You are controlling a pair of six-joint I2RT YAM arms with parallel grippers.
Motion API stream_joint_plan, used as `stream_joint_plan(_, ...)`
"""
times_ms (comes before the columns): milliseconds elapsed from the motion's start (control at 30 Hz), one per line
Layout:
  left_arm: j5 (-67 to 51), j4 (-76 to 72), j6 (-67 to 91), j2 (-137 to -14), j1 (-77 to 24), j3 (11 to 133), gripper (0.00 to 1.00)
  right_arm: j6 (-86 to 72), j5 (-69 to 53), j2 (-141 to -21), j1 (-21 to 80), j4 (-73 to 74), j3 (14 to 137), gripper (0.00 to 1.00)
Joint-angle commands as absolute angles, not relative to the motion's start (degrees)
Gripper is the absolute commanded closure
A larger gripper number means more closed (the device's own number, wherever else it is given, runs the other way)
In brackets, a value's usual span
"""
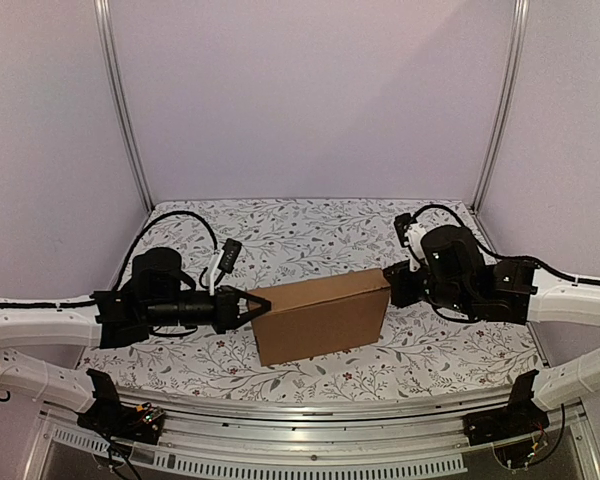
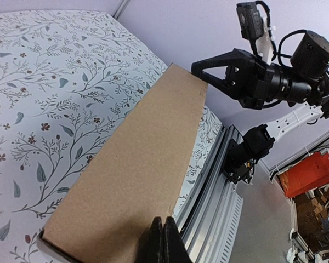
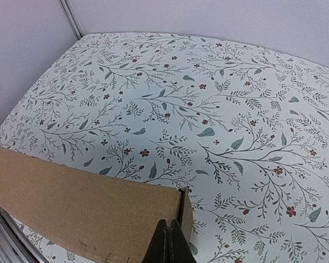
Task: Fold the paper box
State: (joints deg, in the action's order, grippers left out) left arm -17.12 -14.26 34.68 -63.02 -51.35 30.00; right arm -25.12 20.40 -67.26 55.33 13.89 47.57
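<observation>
Top external view: the paper box (image 1: 320, 315) stands on the desk (image 1: 310, 232) a little below the centre of the frame, between the two arms. It is plain brown cardboard and it looks already closed into a rectangular block, with one long side facing the lower edge of the frame and its right end turned slightly toward the top. The desk has a white cover with a print of thin branches and small red flowers.

The left end effector (image 1: 264, 303) comes in from the left of the frame. Its two fingers are pressed together with nothing between them, and the tip meets the left end of the box near its upper corner. The right end effector (image 1: 391, 284) comes in from the right, and it sits at the upper right corner of the box. There the dark body hides the fingertips, so contact cannot be told from this view.

In the left wrist view the box (image 2: 137, 164) runs from the bottom of the frame up to the upper right. The joined fingers (image 2: 163, 241) lie against its near end at the bottom edge. The right end effector (image 2: 200, 68) shows at the far end, also closed to a point.

In the right wrist view the box (image 3: 82, 213) fills the lower left, and the joined fingers (image 3: 168, 245) are at its corner, gripping nothing.
</observation>
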Motion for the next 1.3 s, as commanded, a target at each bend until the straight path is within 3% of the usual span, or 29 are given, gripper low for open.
stream_joint_plan(0, -15.24, -3.27, 33.66, -65.82, -50.36, 27.16, 1.0, -30.7, 16.75, -69.58, 54.97, 14.96, 40.07, 1.0)
stream_joint_plan(167, -15.55, -2.78, 33.33, -66.52, -50.36, 27.73, 1.0, -32.26, 19.34, -64.8, 54.97, 16.02, 37.47, 1.0)
stream_joint_plan(567, -15.64, -2.47, 33.47, -67.68, -50.36, 28.96, 1.0, -25.76, 16.02, -60.31, 54.95, 21.67, 49.72, 1.0)
stream_joint_plan(1033, -15.81, -2.37, 33.63, -68.99, -50.36, 29.19, 1.0, -34.99, 17.35, -61.58, 54.94, 17.66, 32.27, 1.0)
stream_joint_plan(1267, -15.76, -2.33, 33.6, -69.35, -50.36, 29.53, 1.0, -28.23, 22.35, -56.64, 55.02, 23.81, 42.6, 1.0)
